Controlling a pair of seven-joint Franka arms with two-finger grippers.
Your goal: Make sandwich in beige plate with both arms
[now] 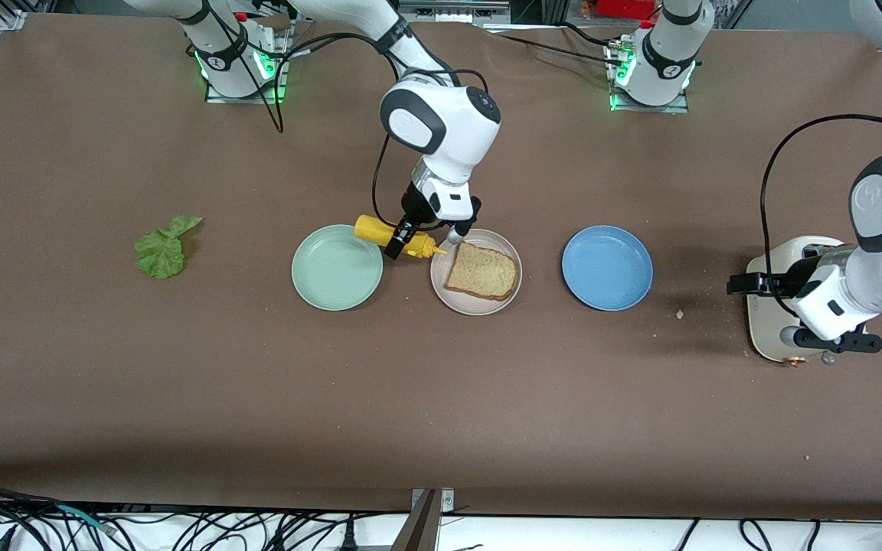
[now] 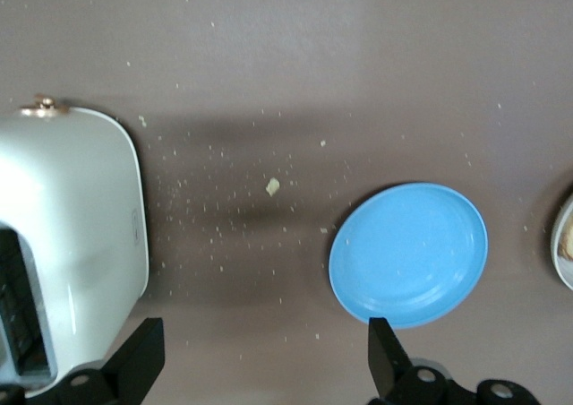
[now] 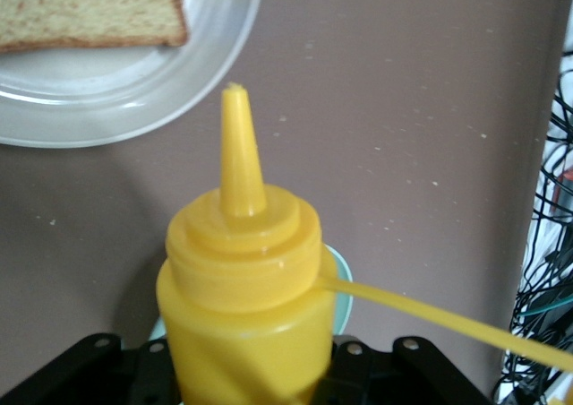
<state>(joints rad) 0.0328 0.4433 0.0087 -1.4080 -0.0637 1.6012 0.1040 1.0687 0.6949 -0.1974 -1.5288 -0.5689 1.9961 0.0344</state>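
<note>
Over the beige plate's rim: the right gripper (image 1: pixel 397 242) is clenched on the yellow squeeze bottle (image 1: pixel 396 237), held tipped on its side with the nozzle aimed at the bread slice (image 1: pixel 483 272)
Beige plate (image 1: pixel 441 291): sits between the mint-green plate (image 1: pixel 337 267) and the blue plate (image 1: pixel 607 267); it holds one toasted slice, bare on top
Lettuce leaf (image 1: pixel 164 248): lies on the table toward the right arm's end, well apart from all three plates
Left gripper (image 2: pixel 260 356): hangs over the white toaster (image 1: pixel 762 337) at the left arm's end, fingers (image 2: pixel 382 349) released and holding nothing; this arm is moving
Risk, aim: the nozzle tip appears to sit over the plate's rim and not yet over the bread, so a squeeze now would likely put sauce on the plate or the table
Risk, grip: the bottle is soft and held near its shoulder; a harder clench may spurt too much, a slacker one may let it slide
Risk, cap: the dangling cap strap could drag through the sauce
Right wrist view (image 3: pixel 237 271) only: nozzle uncapped, strap trailing off to one side, bread corner (image 3: pixel 89 11) near the tip
Left wrist view only: crumbs (image 2: pixel 272 186) scattered between toaster and blue plate (image 2: pixel 409 254)
Front view only: the lettuce leaf and both arms together
</note>
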